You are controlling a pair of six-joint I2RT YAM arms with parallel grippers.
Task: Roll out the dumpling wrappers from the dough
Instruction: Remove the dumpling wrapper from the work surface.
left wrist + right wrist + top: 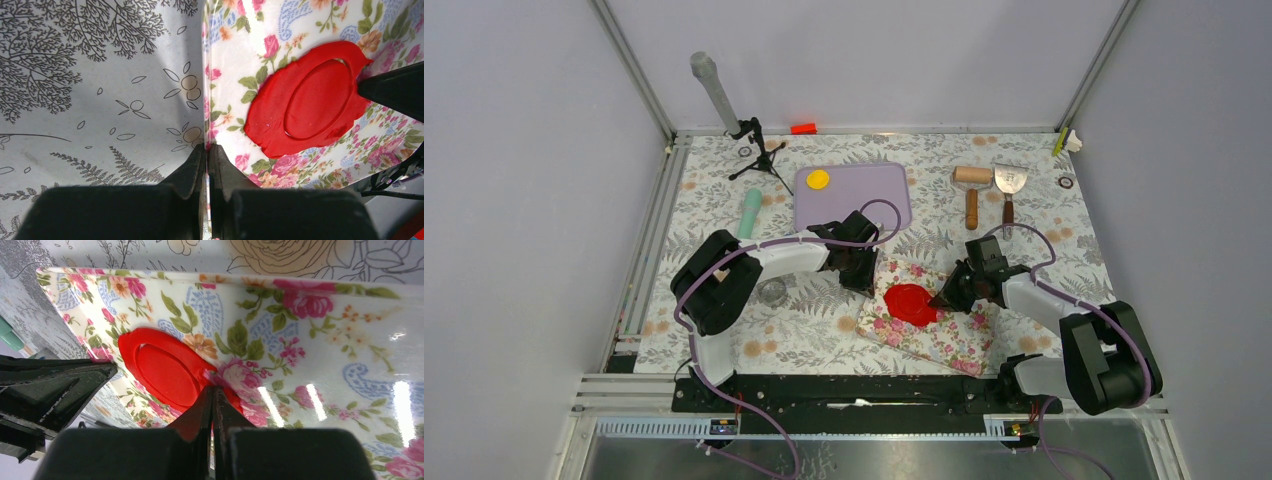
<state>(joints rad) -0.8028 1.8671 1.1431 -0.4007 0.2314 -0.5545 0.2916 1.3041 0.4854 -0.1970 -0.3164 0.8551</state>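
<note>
Left gripper (pixel 206 148): jaws clamped on the floral mat (pixel 944 335) edge.
Right gripper (pixel 212 390): jaws together on the dough (pixel 265 125) rim, mid-worktop toward the near edge.
Risk: pulling the rim may tear or drag the cut wrapper (pixel 317 100).

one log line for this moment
left claw: shut on floral mat edge | right claw: shut on dough rim | wrapper: outlined in dough, not lifted

red dough sheet (pixel 911 303): one
yellow wrapper disc (pixel 818 179): one
floral mat (pixel 944 340): one
lavender board (pixel 864 195): one
wooden roller (pixel 971 190): one
scraper (pixel 1009 183): one
teal tool (pixel 749 213): one
red-orange block (pixel 803 128): one
robot arms (pixel 769 258) (pixel 1046 300): two
</note>
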